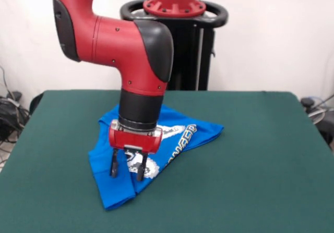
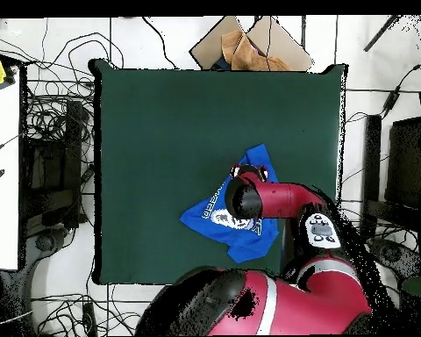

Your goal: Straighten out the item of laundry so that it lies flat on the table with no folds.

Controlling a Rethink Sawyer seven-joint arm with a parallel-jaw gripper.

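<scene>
The red gripper with two black fingers stood spread just above the folded bright blue T-shirt (image 1: 180,139), so closing might pinch two layers together.

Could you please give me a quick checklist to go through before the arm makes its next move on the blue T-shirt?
1. T-shirt flat, no folds: not ok; it lies bunched in a rough triangle, print partly folded under.
2. Gripper open: ok; its two fingers stand apart.
3. Gripper over the shirt: ok; it hangs above the nearer part.
4. Fingers touching cloth: cannot tell.
5. Shirt fully on the table: ok; well inside the edges.
6. Room to spread it: ok; green cloth shows all round.
</scene>
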